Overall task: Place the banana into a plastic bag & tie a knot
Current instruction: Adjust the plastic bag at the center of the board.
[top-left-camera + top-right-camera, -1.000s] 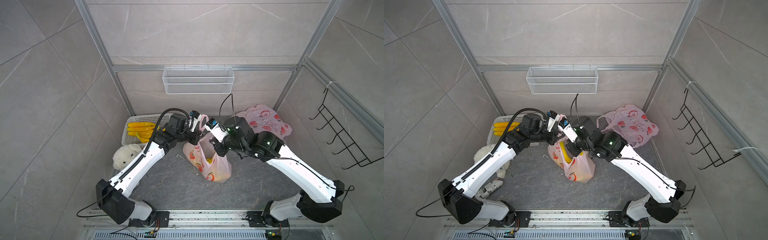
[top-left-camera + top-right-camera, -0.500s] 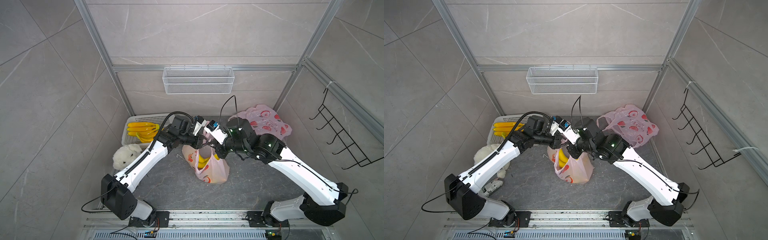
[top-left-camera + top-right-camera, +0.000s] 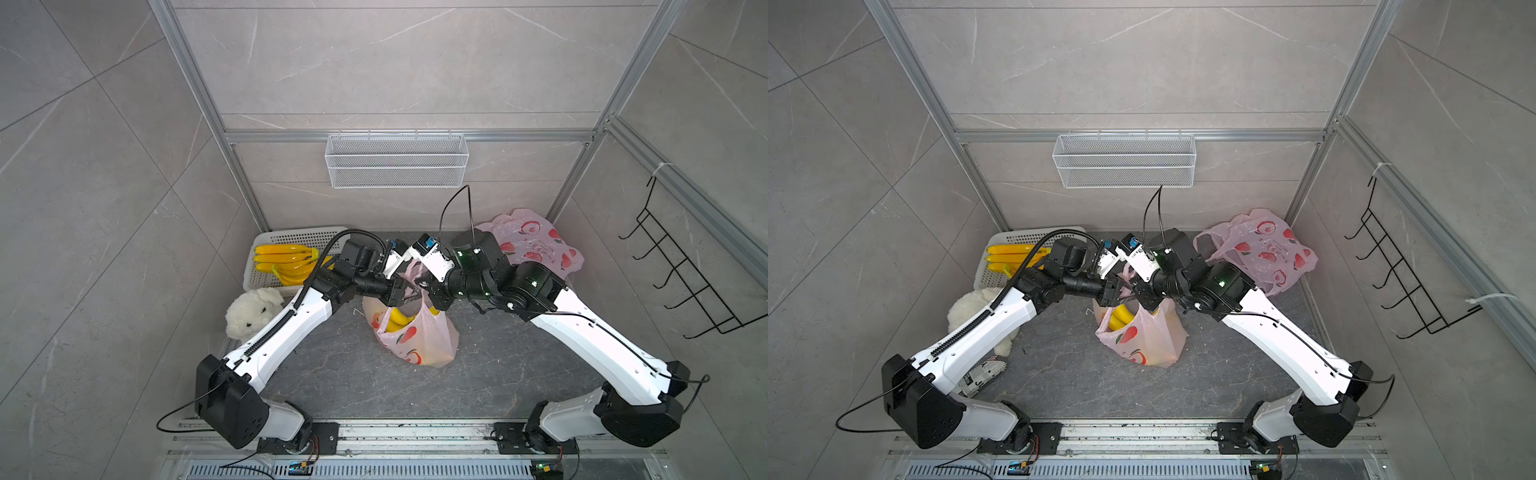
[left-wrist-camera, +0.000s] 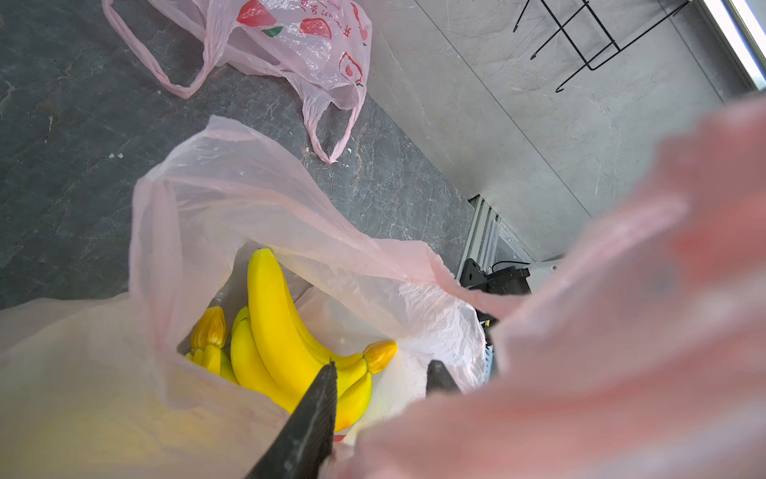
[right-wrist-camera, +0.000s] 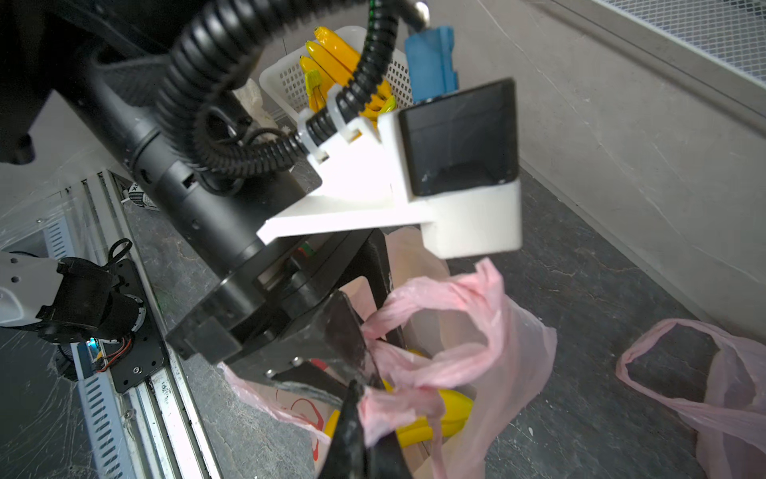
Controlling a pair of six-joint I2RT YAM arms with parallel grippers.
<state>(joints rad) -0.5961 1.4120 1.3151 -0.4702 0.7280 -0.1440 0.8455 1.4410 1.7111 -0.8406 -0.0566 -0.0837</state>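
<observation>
2 bags: filled bag (image 3: 419,340) mid-surface (image 3: 332,374), bananas (image 4: 273,315) inside; spare bag (image 3: 536,245) back right. Right tool (image 5: 362,414) pinches filled bag's handle; left tool (image 4: 379,369) jaws partly apart over opening. Basket (image 3: 291,241), plush toy (image 3: 249,311) left.

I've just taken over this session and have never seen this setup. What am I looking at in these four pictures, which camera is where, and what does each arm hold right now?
Two white robot arms stand on a rail, each ending in two-fingered jaws. Two pictures look down from above, almost identical; the other two come from cameras on the arms' wrists. On the dark floor stands a pink bag with a banana bunch already inside. The right jaws are shut on its twisted handle; the left jaws stand open over its mouth. Nearby lie a spare bag, a white basket of more bananas, and a plush toy. The mouth is open: no knot yet.
</observation>
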